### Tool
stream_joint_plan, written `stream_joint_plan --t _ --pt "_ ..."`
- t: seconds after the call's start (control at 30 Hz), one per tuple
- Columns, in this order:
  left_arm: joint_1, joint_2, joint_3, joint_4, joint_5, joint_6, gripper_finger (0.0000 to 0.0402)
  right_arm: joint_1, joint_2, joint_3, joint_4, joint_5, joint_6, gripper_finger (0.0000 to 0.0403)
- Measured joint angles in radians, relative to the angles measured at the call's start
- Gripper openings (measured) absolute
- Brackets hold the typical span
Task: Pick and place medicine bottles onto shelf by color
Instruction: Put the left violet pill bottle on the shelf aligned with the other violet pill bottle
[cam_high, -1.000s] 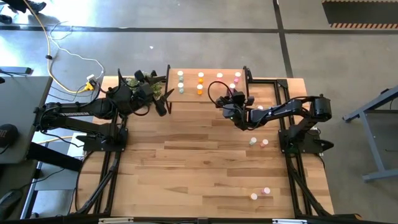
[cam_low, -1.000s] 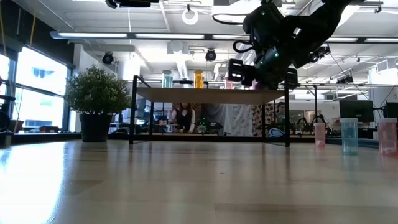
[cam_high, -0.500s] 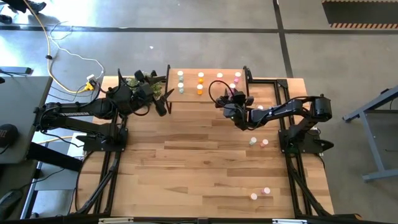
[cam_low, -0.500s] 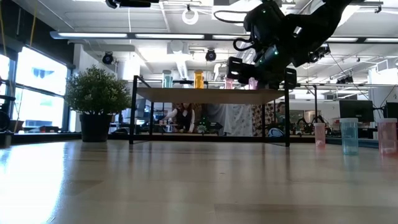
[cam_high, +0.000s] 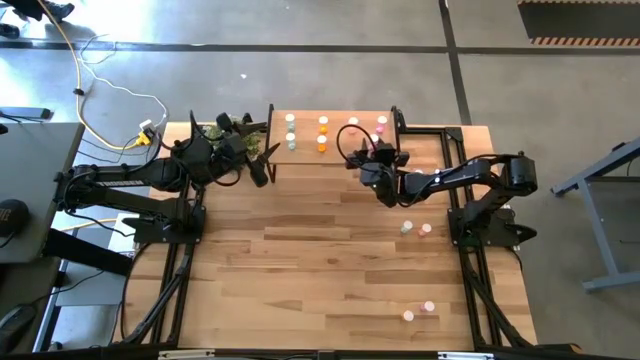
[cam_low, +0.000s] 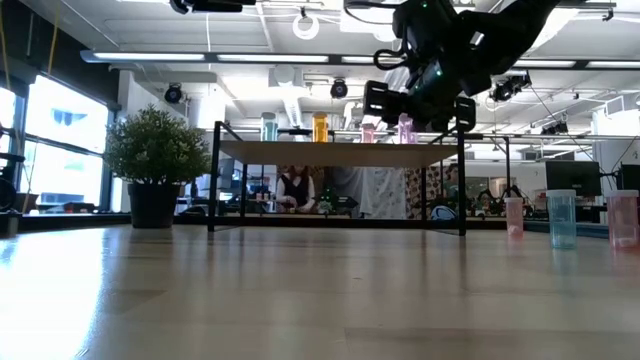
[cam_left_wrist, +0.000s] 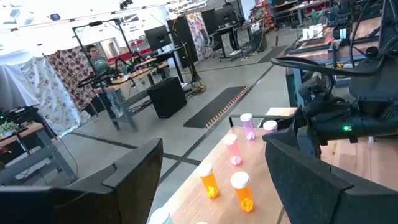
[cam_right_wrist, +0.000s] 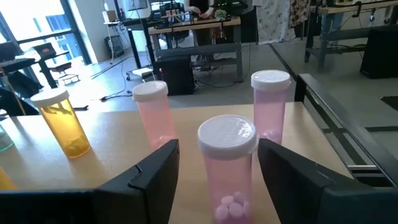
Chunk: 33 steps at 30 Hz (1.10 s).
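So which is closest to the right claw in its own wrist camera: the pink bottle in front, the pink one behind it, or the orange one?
From the right gripper, nearest first:
1. White-capped pink bottle with pills, standing on the shelf between the open fingers.
2. Second white-capped pink bottle, a little further back.
3. White-capped orange bottle, farthest, off to the side.

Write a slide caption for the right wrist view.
Right gripper open around a pink bottle standing on the shelf, two more pink bottles and an orange bottle behind it.
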Motion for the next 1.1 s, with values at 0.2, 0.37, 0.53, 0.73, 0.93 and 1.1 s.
stream_joint_plan --t 0.2,0.37,0.53,0.73,0.93,1.1 --pt "0.0 0.0 0.0 -0.003 0.0 0.0 0.0275 0.003 0.0 0.0 0.032 0.037 -0.025 0.0211" --pt "0.0 0.0 0.0 -0.003 0.0 -0.001 0.0275 0.003 -0.001 0.0 0.051 0.044 -0.049 0.0211" --pt "0.0 0.0 0.0 -0.003 0.0 -0.003 0.0275 0.003 -0.005 0.0 0.051 0.041 -0.071 0.0211" --pt "0.0 0.0 0.0 -0.003 0.0 -0.003 0.0275 0.003 -0.011 0.002 0.052 0.042 -0.071 0.0211" --pt "0.0 0.0 0.0 -0.003 0.0 -0.003 0.0275 0.003 -0.032 0.002 0.053 0.041 -0.097 0.0211" --pt "0.0 0.0 0.0 -0.003 0.0 -0.003 0.0275 0.003 -0.055 0.002 0.052 0.04 -0.097 0.0211"
